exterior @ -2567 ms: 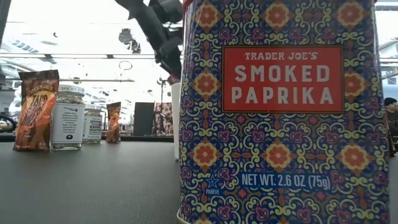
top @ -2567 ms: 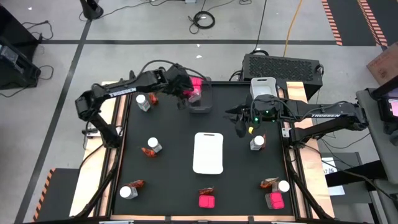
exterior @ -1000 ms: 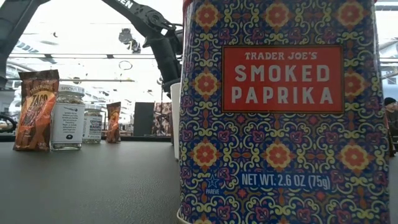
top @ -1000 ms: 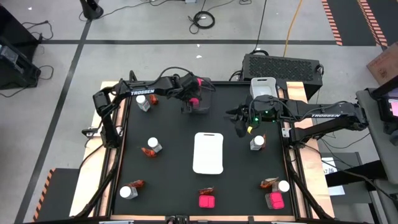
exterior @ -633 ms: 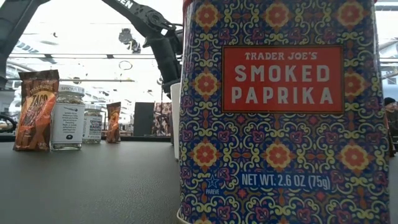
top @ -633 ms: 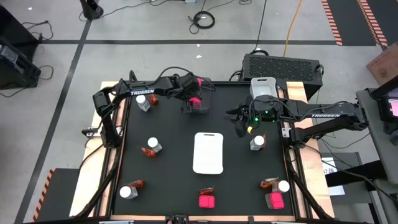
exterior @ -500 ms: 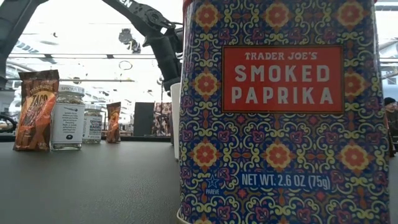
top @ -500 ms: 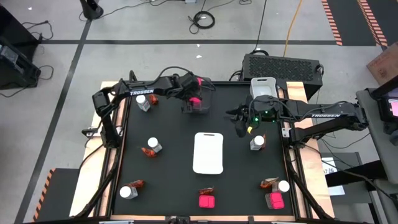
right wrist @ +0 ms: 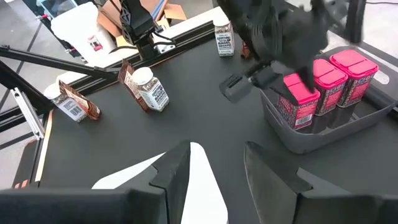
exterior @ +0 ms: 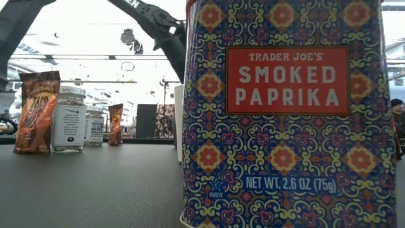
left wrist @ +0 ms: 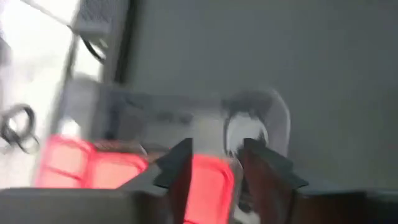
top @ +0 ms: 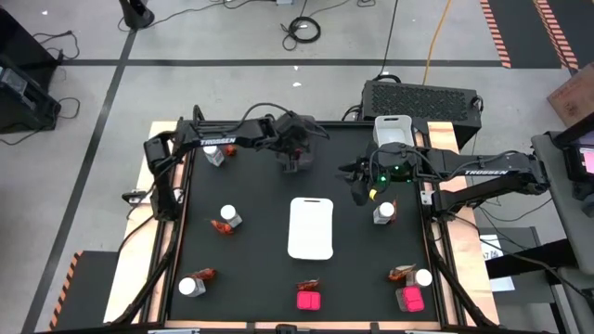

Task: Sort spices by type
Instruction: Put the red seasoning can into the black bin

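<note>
The step in hand is filling the grey bin (right wrist: 311, 140) at the far edge of the tabletop (top: 260, 204) with the pink paprika boxes. The left claw (top: 295, 158) hangs right over that bin. The right wrist view shows three pink boxes (right wrist: 326, 78) standing upright side by side inside it, with the left arm blurred above them. In the left wrist view a pink box (left wrist: 208, 186) sits between the two dark fingers, but the blur hides whether they touch it, so one cannot tell if the left claw grips or has let go.

The right claw (top: 360, 193) hovers near the right-hand side, its fingers apart and holding nothing, just beside a clear white-capped jar (top: 385, 213).

Two pink boxes (top: 309, 299) still stand along the near edge, with jars and red-orange packets (top: 221, 226) scattered around the flat white tray (top: 311, 227).

The next move probably calls for a straight lift clear of the bin wall, then a long reach to the near edge. The middle of the tabletop offers open room; the near boxes sit close to the edge, leaving little margin.
</note>
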